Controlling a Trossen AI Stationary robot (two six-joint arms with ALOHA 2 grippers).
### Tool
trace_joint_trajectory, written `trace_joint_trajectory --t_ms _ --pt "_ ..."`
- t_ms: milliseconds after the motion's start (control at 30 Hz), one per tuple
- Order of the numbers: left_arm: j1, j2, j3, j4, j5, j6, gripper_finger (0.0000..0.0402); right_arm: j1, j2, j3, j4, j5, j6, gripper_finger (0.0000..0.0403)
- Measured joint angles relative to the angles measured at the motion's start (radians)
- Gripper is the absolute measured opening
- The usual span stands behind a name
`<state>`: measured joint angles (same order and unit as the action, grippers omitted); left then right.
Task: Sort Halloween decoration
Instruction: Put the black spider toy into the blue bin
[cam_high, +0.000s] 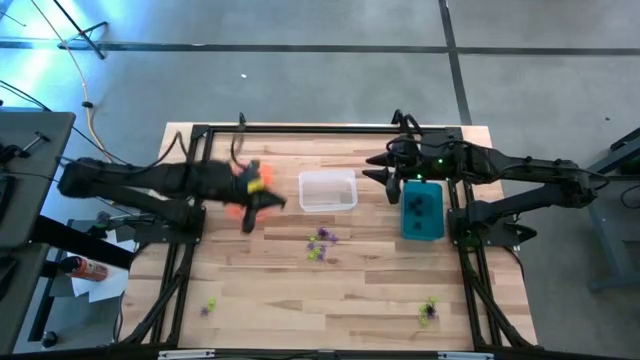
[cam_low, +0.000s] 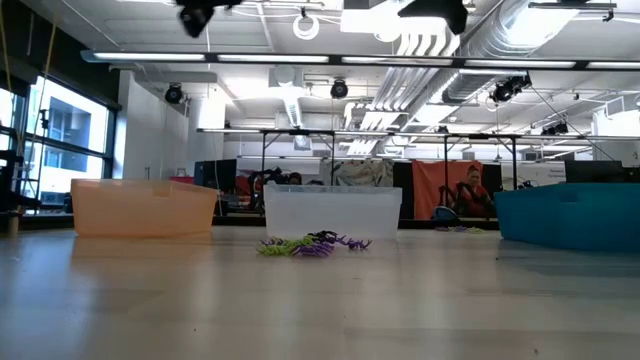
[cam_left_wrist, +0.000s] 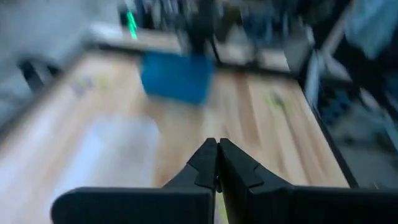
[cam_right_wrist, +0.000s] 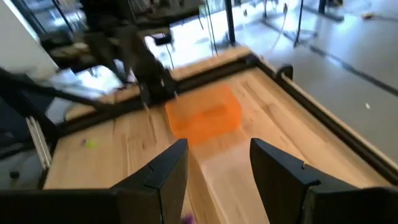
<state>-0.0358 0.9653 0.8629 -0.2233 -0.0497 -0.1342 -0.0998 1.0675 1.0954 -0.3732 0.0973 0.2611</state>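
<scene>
Above the half-hidden orange bin (cam_high: 243, 192), the blurred left tool (cam_left_wrist: 217, 163) is closed, seemingly on a thin yellow piece.

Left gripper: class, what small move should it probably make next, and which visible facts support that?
Probably open and drop its piece, if it holds one. The left gripper is shut over the orange bin, and a yellowish sliver seems to show between its fingers, though that is unclear. The right gripper waits open beside the clear bin.

Left claw (cam_high: 268, 203) over orange bin (cam_high: 243, 196), trinkets (cam_high: 320, 245) scattered
</scene>
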Motion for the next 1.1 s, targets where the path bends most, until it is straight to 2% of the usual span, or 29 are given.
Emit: trace_joint_trajectory --t_ms 167,300,433,767,1100 --pt "0.141 0.065 0.000 0.310 0.060 0.050 0.0000 0.000 0.015 0.000 0.136 -0.019 -0.011 0.0170" --pt "0.199 0.126 0.002 0.490 0.105 0.034 0.0000 0.000 0.036 0.000 0.209 -0.037 -0.060 0.0170" --pt "0.220 0.168 0.000 0.520 0.137 0.032 0.0000 0.000 0.059 0.000 0.242 -0.039 -0.093 0.0170" --pt "0.219 0.185 0.000 0.550 0.129 0.032 0.0000 0.003 0.116 0.002 0.274 -0.037 -0.103 0.0170" --pt "0.219 0.215 0.002 0.623 0.057 0.031 0.0000 0.104 0.382 0.204 0.289 0.278 -0.219 0.0169"
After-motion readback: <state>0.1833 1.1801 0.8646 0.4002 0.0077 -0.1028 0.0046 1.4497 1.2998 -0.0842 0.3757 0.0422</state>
